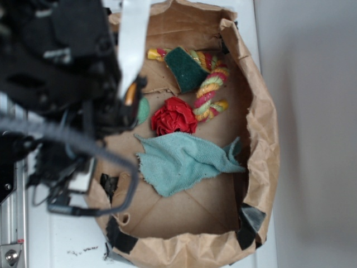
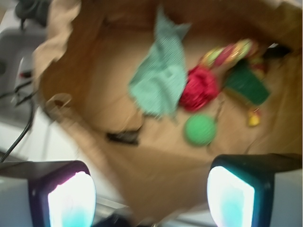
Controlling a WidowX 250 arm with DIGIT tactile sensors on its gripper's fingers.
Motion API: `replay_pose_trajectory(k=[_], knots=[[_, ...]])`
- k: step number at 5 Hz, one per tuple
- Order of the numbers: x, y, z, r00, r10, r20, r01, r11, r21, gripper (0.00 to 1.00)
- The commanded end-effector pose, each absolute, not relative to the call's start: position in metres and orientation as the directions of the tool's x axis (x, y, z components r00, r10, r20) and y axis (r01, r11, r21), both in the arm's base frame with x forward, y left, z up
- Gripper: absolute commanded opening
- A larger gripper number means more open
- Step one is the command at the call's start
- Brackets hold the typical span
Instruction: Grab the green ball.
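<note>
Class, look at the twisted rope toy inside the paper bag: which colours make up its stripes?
The rope toy is striped yellow, red and green, clearest in the exterior view.

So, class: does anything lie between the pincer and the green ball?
Nothing visible does. In the wrist view the green ball sits on bare bag floor ahead of the open pincer; the red ruffled toy lies beyond it.

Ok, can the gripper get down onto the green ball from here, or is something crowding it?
Probably yes. In the wrist view the green ball lies uncovered on the bag floor, with the open gripper above. The red ruffled toy and teal cloth lie close beside it, so a finger might brush them.
</note>
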State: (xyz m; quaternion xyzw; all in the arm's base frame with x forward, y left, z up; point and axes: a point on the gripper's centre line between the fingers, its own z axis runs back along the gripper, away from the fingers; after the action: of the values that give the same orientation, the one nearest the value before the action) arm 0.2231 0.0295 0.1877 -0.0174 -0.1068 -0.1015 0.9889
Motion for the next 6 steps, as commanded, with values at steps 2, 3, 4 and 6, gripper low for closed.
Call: replay_pose_trajectory(k=[2,3,4,6], knots=[[0.245,0.039,0.201,0.946,-0.191,0.261,0.176,0.981,0.080,1.00],[0.245,0.039,0.201,0.946,-0.191,0.261,0.176,0.981,0.080,1.00],[0.245,0.039,0.201,0.946,-0.191,0.261,0.176,0.981,0.080,1.00],[0.252,0.038,0.139,0.946,-0.187,0.265,0.163,0.981,0.108,1.00]])
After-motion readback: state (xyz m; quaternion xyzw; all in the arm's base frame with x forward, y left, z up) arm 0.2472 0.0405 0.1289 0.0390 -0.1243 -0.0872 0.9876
